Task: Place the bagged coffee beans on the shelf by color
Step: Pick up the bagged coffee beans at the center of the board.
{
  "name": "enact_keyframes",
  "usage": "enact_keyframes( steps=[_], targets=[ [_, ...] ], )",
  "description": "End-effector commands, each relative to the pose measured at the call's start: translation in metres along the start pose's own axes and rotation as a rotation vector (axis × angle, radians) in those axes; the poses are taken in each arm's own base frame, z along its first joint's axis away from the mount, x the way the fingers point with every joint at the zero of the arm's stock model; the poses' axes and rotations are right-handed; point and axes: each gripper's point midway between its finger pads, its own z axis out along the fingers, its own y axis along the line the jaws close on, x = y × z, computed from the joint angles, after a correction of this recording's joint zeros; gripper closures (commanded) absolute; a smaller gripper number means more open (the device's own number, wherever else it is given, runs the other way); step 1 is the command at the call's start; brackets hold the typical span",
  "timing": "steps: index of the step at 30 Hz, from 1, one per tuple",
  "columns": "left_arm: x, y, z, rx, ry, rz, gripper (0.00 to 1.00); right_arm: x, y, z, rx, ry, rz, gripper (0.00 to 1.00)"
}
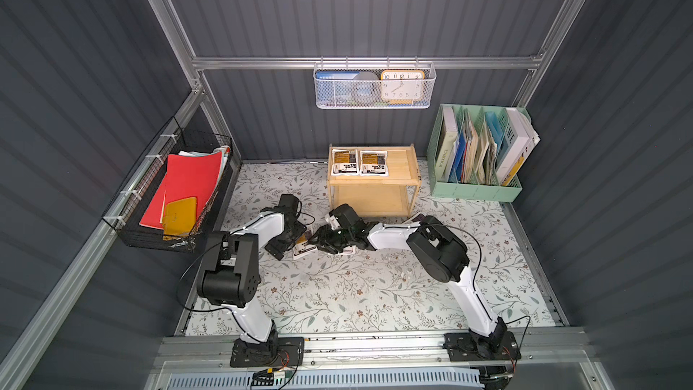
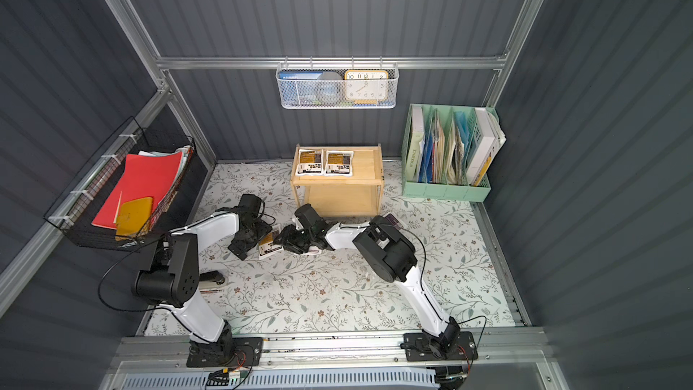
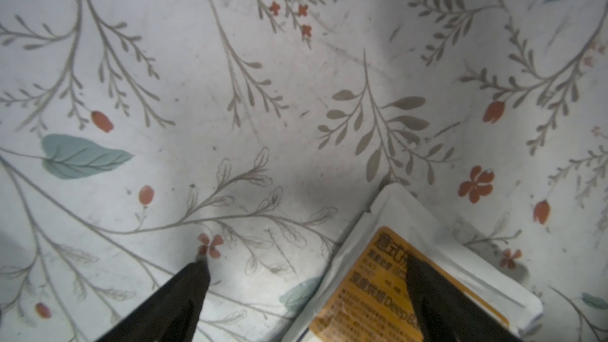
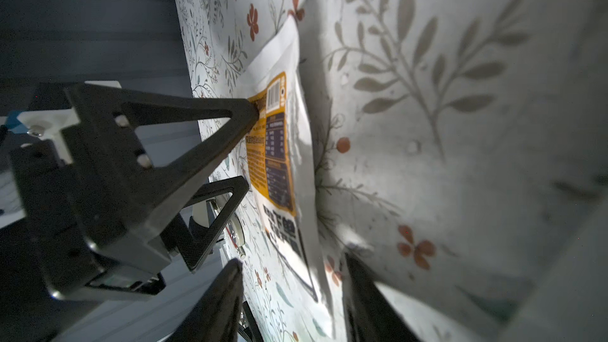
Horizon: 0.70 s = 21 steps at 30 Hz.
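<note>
Right wrist view, right tool (image 4: 292,261) released astride yellow-label coffee pouch (image 4: 283,159), left tool (image 4: 249,146) splayed, purple pouch (image 1: 417,218) largely hidden

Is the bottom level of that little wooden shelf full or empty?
Empty, as far as shows: the shelf has a lower tier of bare wood in both top views. Two yellow-label pouches lie on its top tray.
</note>
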Motion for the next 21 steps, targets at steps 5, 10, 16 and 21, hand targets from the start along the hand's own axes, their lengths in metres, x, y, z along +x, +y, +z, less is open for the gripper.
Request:
enact_keyframes(
  steps=[5, 10, 16, 21],
  targets=[
    [0.037, 0.056, 0.027, -0.219, 0.141, 0.041, 0.00, 0.014, -0.027, 0.014, 0.029, 0.021, 0.063, 0.51],
    [0.041, 0.057, 0.027, -0.202, 0.146, 0.032, 0.00, 0.015, -0.025, 0.018, 0.000, 0.028, 0.088, 0.65],
    [0.028, 0.045, 0.013, -0.141, 0.091, 0.015, 0.00, 0.015, -0.014, 0.010, -0.020, 0.024, 0.073, 0.97],
    [-0.001, 0.025, -0.020, -0.054, -0.015, 0.008, 0.00, 0.016, -0.001, 0.000, -0.049, 0.017, 0.065, 1.00]
  ],
)
